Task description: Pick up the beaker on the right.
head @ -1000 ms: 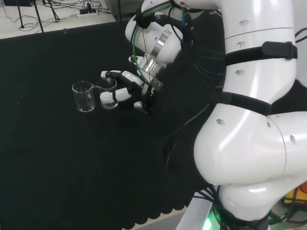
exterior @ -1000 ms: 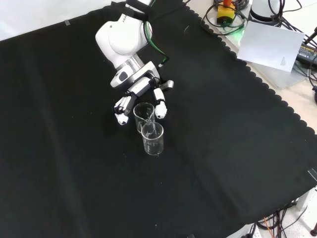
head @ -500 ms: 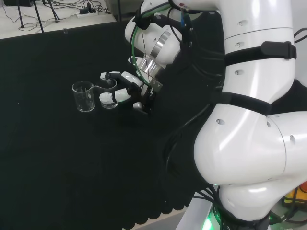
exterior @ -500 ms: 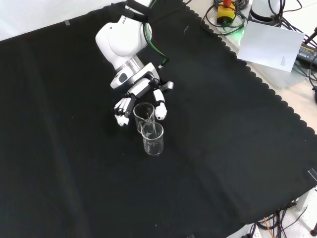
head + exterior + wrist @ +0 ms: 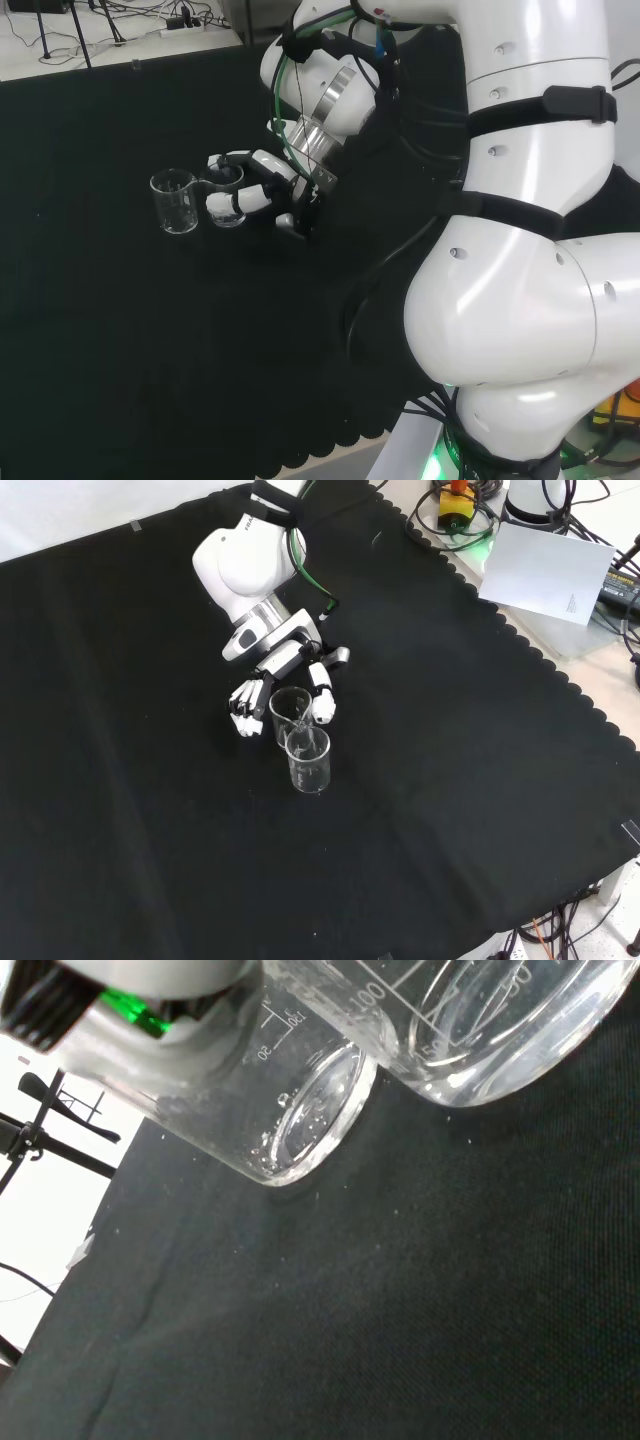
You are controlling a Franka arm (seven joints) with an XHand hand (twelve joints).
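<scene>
The beaker on the right (image 5: pixel 227 196) in the head view is a small clear glass one, standing upright on the black cloth (image 5: pixel 120 330) with its base down, and it sits inside the curl of the hand (image 5: pixel 262 190). In that view black and white fingers (image 5: pixel 232 160) reach round its far side while another white-tipped one (image 5: pixel 224 204) crosses its near side, so the glass is enclosed from both sides; the hand is just starting to close round the beaker, with a gap still between the left fingers and the glass in the front view. In the front view the same beaker (image 5: pixel 289 710) is the farther of the two, framed by fingers to its left (image 5: pixel 243 702) and a white digit to its right (image 5: pixel 321 695), with the hand (image 5: pixel 283 661) coming down from the white arm link (image 5: pixel 243 564) above. The second beaker (image 5: pixel 174 200) stands just beside it, to the left in the head view and nearer the camera in the front view (image 5: pixel 308 759), so close that the two seem to touch or nearly so. The wrist view shows two clear glass bases close together above the cloth, one (image 5: pixel 500 1030) large with printed graduations and another (image 5: pixel 300 1110) beyond it.
</scene>
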